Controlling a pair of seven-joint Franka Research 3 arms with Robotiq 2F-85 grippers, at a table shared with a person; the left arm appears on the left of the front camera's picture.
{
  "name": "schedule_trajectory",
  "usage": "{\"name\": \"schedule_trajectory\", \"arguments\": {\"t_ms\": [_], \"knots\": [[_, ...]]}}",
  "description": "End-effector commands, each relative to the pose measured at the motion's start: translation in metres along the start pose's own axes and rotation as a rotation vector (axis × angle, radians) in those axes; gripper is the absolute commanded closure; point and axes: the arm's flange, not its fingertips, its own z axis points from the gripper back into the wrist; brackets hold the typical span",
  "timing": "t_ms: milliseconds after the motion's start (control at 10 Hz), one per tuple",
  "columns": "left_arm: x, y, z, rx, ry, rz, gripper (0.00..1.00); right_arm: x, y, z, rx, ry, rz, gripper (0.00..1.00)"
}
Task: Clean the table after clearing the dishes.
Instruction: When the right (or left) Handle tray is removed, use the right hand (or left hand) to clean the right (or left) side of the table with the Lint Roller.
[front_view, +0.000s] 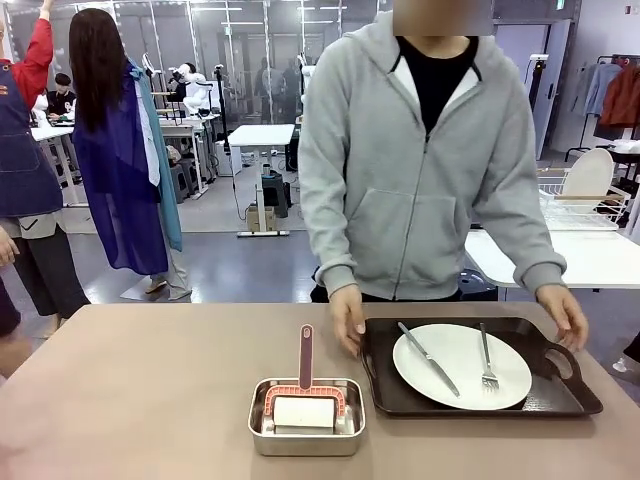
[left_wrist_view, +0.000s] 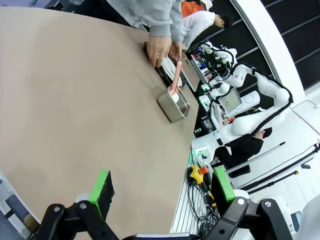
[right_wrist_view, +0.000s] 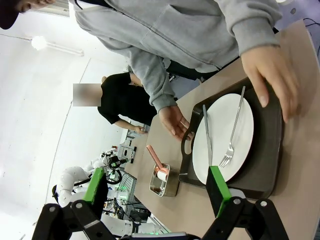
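As a person (front_view: 430, 150) touches the tray (front_view: 380, 380), plate (front_view: 465, 350) rests.

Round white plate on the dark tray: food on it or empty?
Empty of food: the round white plate carries just a metal knife and fork.

Before me sits a pan (front_view: 306, 444); a pink-handled brush (front_view: 305, 356) lies in it; a white table (front_view: 592, 260) stands well behind it.
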Motion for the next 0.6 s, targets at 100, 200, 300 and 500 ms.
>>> {"name": "schedule_trajectory", "arguments": {"t_ms": [100, 200, 300, 500], "knots": [[-0.0033, -0.008, -0.0017, 0.005, -0.002, 0.009, 0.0, 0.0005, 0.0036, -0.0003, 0.002, -0.003, -0.002, 0.0], [-0.0033, -0.008, -0.0017, 0.005, -0.002, 0.009, 0.0, 0.0005, 0.0036, -0.0003, 0.002, -0.003, -0.002, 0.0], [-0.0033, -0.008, -0.0017, 0.005, -0.002, 0.009, 0.0, 0.0005, 0.0036, -0.0003, 0.002, -0.003, -0.002, 0.0], [-0.0033, -0.008, -0.0017, 0.005, -0.002, 0.009, 0.0, 0.0005, 0.0036, -0.0003, 0.002, -0.003, -0.002, 0.0]]}}
